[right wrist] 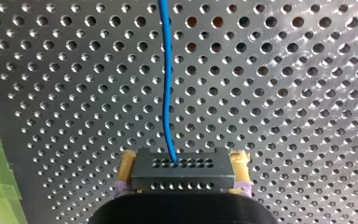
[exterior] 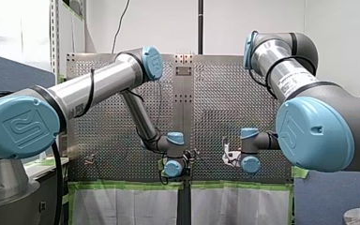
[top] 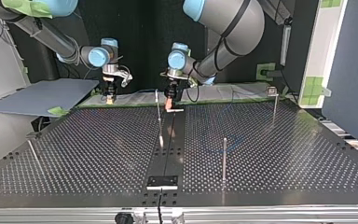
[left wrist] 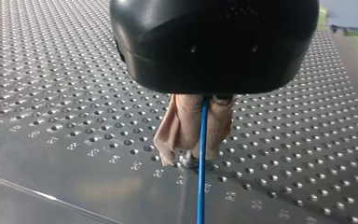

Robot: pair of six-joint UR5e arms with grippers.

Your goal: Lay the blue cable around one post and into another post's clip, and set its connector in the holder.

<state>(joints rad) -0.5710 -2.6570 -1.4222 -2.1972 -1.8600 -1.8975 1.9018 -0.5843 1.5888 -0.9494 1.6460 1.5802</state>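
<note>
Between the yellow pads (right wrist: 127,164) of my right claw (right wrist: 182,169) sits the black connector (right wrist: 182,177), clamped by its sides so the blue cable (right wrist: 166,84) runs free ahead over the surface (right wrist: 298,102). My left claw (left wrist: 195,156), low over the surface, pinches the cable farther along between beige pads (left wrist: 179,128), probably to steer it round a post (top: 224,156). What I take for the holder (top: 163,181), at the top view's near edge, awaits the connector.
</note>
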